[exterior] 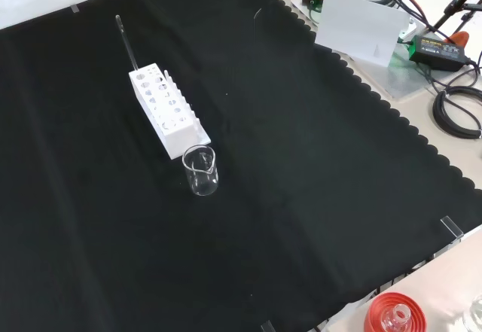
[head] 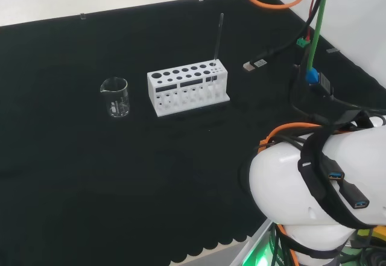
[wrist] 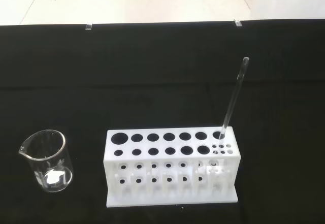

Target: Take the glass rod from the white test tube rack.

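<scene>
Head view: a white rack stands on the black cloth of the desk, its top full of round holes. A glass rod rises from a hole at the rack's right end, tilted slightly, its upper end well above the rack. To the left of the rack, near it but apart, stands a clear beaker with a pouring lip. The arm's big white links sit at the lower right with black and orange cables around them.

From the front view, the rack runs away from the camera, with the rod at its far end and the beaker just beside its near end. A red ribbed stand holding a piece of clear glassware sits at the desk's bottom edge.

Seen from the wrist view, the rack faces the camera broadside, the rod leans out of a back-row end hole, and the beaker looks empty. I cannot tell how the hand is set or whether it has hold of anything; the rod is in the rack with nothing touching it.
</scene>
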`<state>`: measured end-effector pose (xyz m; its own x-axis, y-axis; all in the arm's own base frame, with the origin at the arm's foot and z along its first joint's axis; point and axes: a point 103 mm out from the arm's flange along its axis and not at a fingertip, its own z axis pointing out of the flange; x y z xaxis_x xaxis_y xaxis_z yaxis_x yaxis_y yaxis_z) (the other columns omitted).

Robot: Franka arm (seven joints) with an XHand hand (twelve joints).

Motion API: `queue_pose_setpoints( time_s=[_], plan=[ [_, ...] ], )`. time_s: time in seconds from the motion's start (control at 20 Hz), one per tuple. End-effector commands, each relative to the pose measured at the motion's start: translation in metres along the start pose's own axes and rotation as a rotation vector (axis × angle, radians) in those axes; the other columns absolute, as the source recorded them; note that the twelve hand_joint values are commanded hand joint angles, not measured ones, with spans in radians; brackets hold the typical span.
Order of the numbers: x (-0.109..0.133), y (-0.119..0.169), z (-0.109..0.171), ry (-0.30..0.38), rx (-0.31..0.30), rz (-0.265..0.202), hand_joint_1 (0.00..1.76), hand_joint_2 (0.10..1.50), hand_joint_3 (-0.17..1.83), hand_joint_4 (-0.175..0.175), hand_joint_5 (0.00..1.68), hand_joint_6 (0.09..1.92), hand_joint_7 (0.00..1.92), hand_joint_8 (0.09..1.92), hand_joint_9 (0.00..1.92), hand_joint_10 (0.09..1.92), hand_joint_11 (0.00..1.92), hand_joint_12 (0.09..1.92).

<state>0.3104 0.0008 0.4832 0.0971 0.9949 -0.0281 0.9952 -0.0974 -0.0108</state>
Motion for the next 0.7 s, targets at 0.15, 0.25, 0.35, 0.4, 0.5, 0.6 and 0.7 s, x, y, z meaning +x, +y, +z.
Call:
queue_pose_setpoints(
  time_s=[0.15,0.25,0.35,0.4,0.5,0.6,0.7],
  plan=[
    [-0.009,0.0,0.006,0.022,0.021,0.007,0.49,0.87,0.43,0.021,0.0,0.09,0.0,0.09,0.0,0.09,0.0,0.09],
    [-0.003,-0.002,0.004,0.003,0.013,-0.004,0.49,0.88,0.42,0.018,0.0,0.09,0.0,0.09,0.0,0.09,0.0,0.09],
    [-0.003,-0.001,0.004,0.026,-0.005,0.0,0.49,0.88,0.42,0.016,0.0,0.09,0.0,0.09,0.0,0.09,0.0,0.09],
    [-0.003,-0.001,0.004,0.028,-0.007,0.0,0.48,0.88,0.42,0.015,0.0,0.09,0.0,0.09,0.01,0.09,0.01,0.09],
    [-0.006,0.0,-0.002,0.06,-0.034,0.022,0.48,0.89,0.41,0.012,0.0,0.09,0.01,0.09,0.03,0.09,0.02,0.09],
    [-0.007,0.0,-0.009,0.045,-0.035,0.02,0.48,0.89,0.41,0.01,0.0,0.09,0.03,0.09,0.04,0.09,0.03,0.09],
    [-0.007,0.001,-0.015,0.021,-0.033,0.021,0.48,0.9,0.4,0.008,0.01,0.09,0.04,0.09,0.05,0.09,0.04,0.09]
  ],
)
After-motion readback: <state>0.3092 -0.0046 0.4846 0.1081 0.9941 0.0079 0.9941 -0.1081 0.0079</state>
